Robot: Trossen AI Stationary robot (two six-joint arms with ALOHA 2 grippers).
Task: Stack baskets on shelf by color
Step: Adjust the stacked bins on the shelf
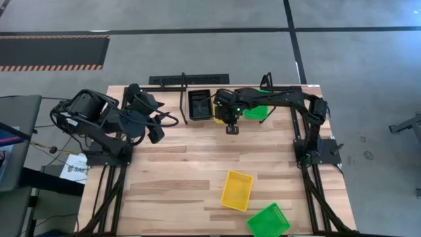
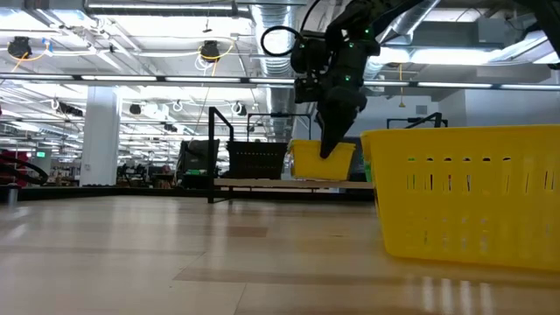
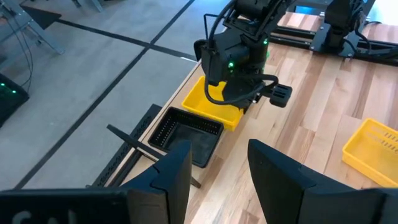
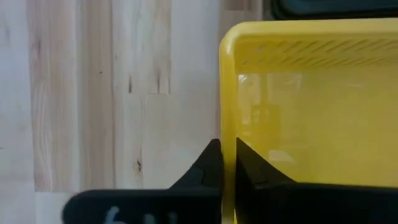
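On the shelf (image 1: 187, 79) at the table's far edge, a black basket (image 1: 199, 105), a yellow basket (image 1: 218, 117) and a green basket (image 1: 256, 112) stand abreast. My right gripper (image 1: 231, 122) reaches down to the yellow basket (image 3: 211, 107) and is shut on its rim. At the table's left, my left gripper (image 3: 219, 165) is held high and open, with nothing between its fingers. A second yellow basket (image 1: 237, 189) and a second green basket (image 1: 268, 220) rest on their bottoms near the table's front edge. My right gripper pinches the yellow basket's rim (image 4: 227, 124) on the wall that faces the table's middle. One finger (image 4: 252, 167) is inside the basket and the other (image 4: 207, 169) outside. The fingers come steeply from above. Whether the basket is lifted off the shelf, I cannot tell.
The shelf's thin upright posts (image 2: 211, 153) rise beside the black basket (image 2: 256, 160). In the low view the near yellow basket (image 2: 468, 192) fills the right foreground. Bare wood (image 1: 191, 164) lies between the shelf and the two near baskets.
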